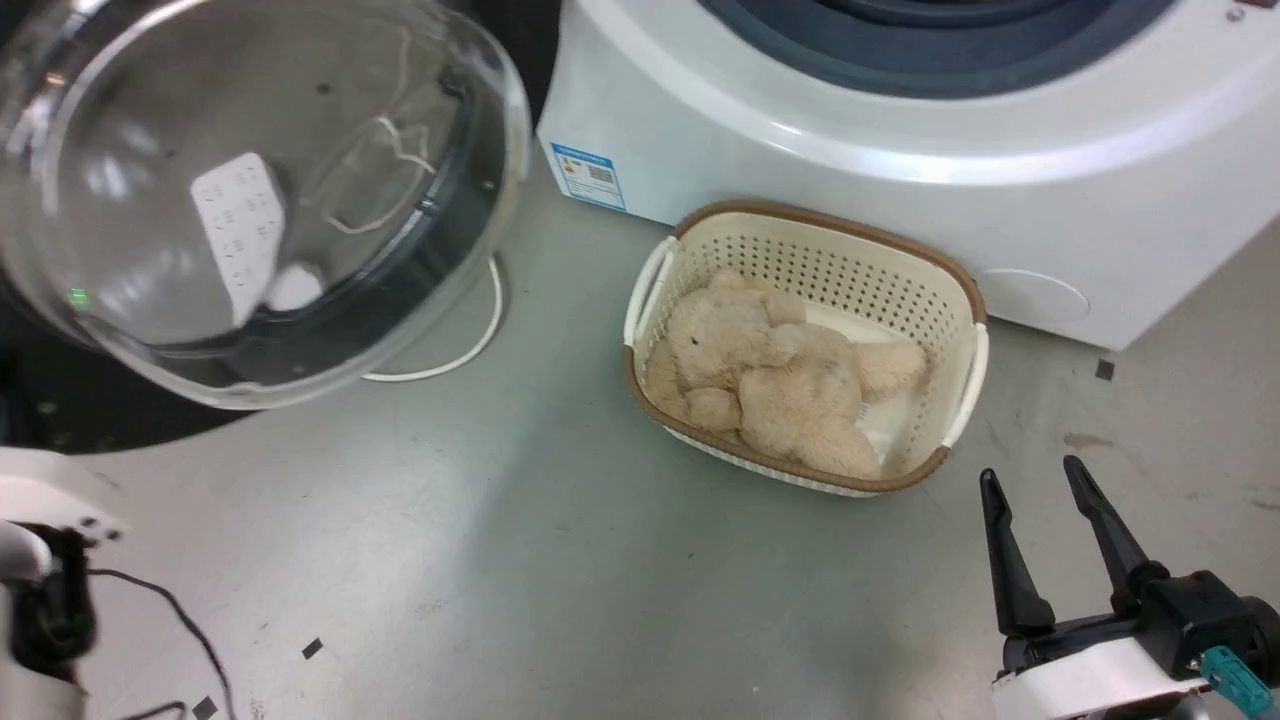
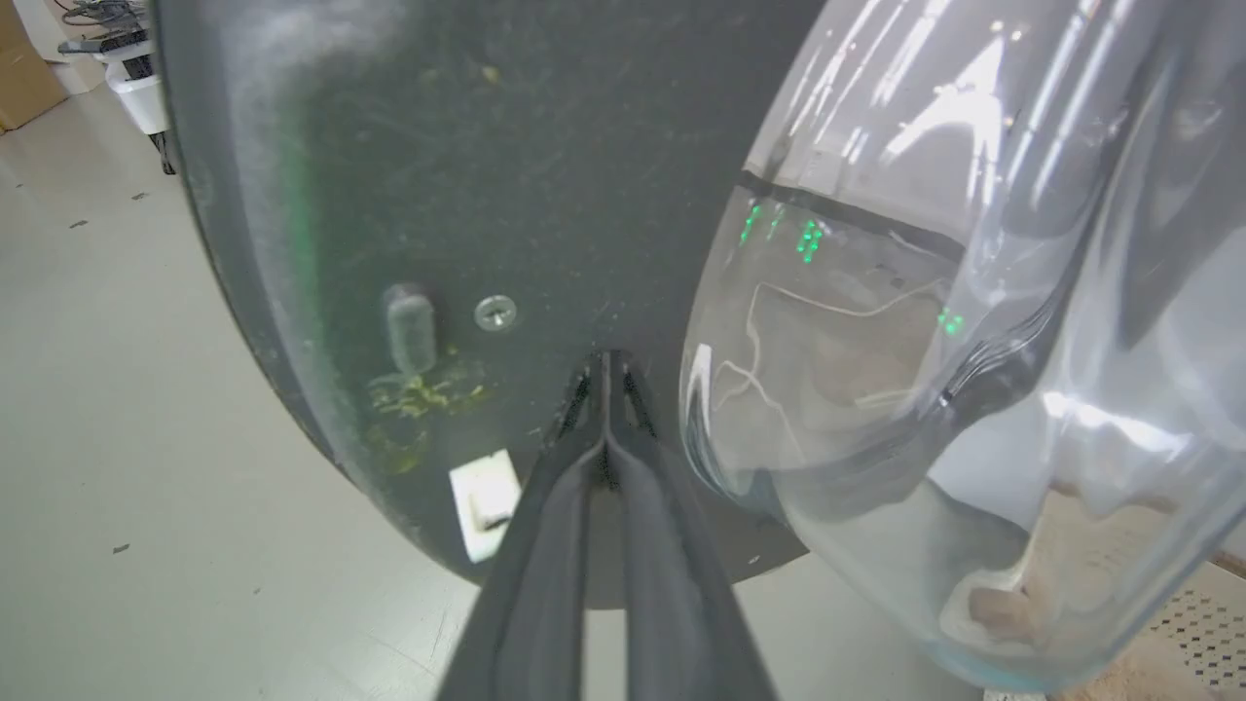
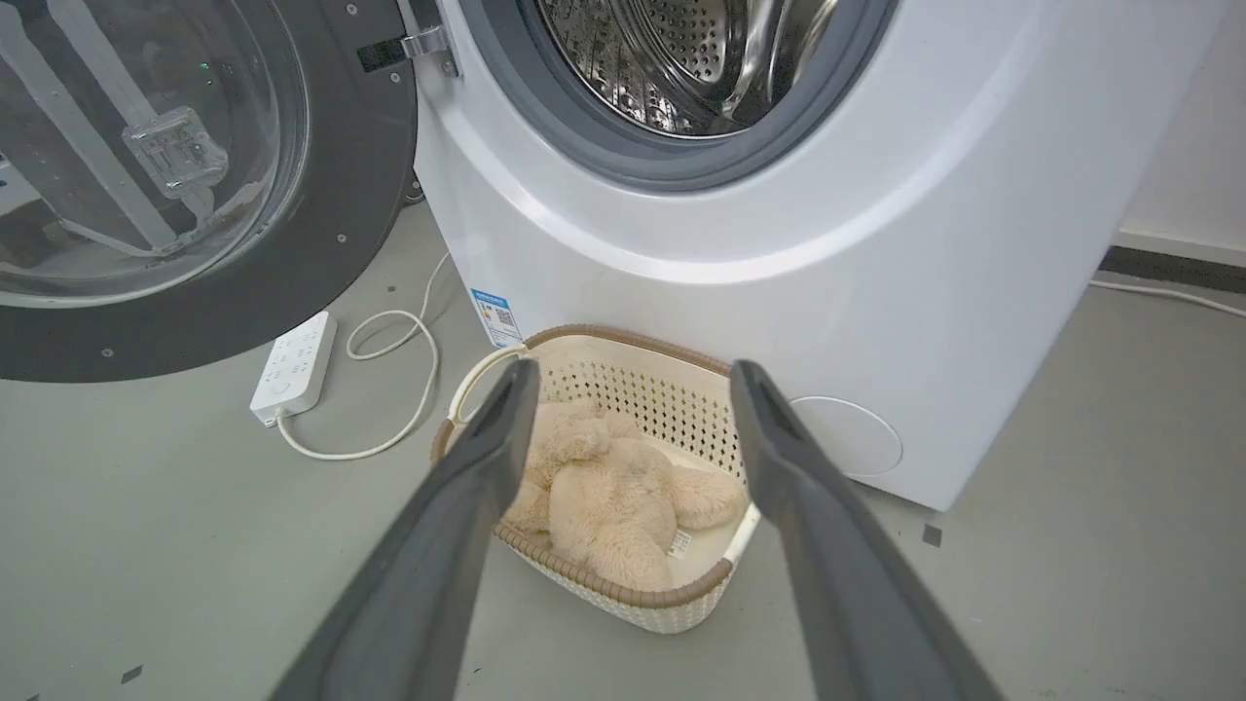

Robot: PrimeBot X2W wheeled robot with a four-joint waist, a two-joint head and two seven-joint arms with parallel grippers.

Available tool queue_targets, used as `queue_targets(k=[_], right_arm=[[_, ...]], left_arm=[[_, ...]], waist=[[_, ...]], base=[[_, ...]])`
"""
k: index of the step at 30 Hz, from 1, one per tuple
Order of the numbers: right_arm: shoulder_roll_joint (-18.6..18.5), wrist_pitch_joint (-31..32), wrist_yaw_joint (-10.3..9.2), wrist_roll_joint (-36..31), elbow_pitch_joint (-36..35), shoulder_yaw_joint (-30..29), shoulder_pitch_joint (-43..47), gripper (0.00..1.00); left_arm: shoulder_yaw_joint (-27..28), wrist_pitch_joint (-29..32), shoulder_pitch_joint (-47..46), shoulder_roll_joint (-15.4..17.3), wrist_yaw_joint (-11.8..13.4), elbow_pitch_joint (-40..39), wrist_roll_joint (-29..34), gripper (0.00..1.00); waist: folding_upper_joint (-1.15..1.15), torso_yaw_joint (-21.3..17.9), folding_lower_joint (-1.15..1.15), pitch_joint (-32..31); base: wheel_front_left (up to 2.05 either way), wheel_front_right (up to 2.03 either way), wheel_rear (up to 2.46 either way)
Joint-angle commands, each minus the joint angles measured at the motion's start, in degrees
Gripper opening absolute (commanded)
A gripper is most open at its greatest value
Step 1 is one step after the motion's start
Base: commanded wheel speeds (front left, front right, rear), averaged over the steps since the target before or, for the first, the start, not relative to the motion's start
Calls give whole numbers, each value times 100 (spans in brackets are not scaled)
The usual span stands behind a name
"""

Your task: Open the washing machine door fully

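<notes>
The washing machine door [image 3: 360, 195] stands upright, open leftward.

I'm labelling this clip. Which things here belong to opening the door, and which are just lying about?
Job: door, washer, left hand.
Lying about: basket, teddy, power strip.
</notes>
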Motion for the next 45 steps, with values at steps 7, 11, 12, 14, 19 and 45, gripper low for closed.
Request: queue_targets(k=[7, 11, 12, 14, 19, 45], right_arm=[[5, -1, 3, -22, -29, -50, -132, 100], [5, -10, 3, -9, 13, -114, -98, 100], [5, -13, 3, -22, 23, -149, -89, 100], [5, -20, 3, -3, 40, -216, -77, 100], [5, -40, 3, 66, 20, -465, -54, 100], [5, -54, 3, 53, -455, -386, 663, 100]], left_arm=[[200, -476, -420, 361, -175, 825, -43, 0], [198, -803, -460, 339, -263, 878, 27, 0], [196, -862, -439, 319, -276, 835, 65, 0], [169, -934, -360, 249, -331, 674, 141, 0], [-52, -985, 52, -17, -480, -115, 389, 0], [-1680, -876, 2260, -1322, -12, -2211, 1311, 100]], waist=[[0, -166, -1, -7], [0, -178, -1, -163], [0, -186, -1, -216], [0, -212, -1, -336], [0, -362, -1, -716], [0, -1826, -1, -1868]], base=[[0, 0, 0], [0, 0, 0], [0, 0, 0], [0, 0, 0], [0, 0, 0], [0, 0, 0]])
